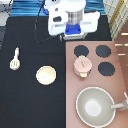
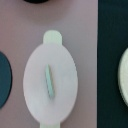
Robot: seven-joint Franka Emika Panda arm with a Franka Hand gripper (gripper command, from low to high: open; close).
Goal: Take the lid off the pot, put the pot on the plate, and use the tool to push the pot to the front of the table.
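Exterior view: gripper (image 1: 73,33) at top; lidded pot (image 1: 82,65) well right of tool (image 1: 15,59).

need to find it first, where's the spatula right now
In the exterior view the spatula lies on the black table at the left, left of the plate; the pincer hangs at the top.

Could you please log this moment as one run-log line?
claw: above stove's top edge, holding nothing | lid: on pot | plate: bare | tool: untouched

Exterior view looks steeply down on gripper (image 1: 73,31); wrist view looks closely down; both share the lid (image 1: 82,64)
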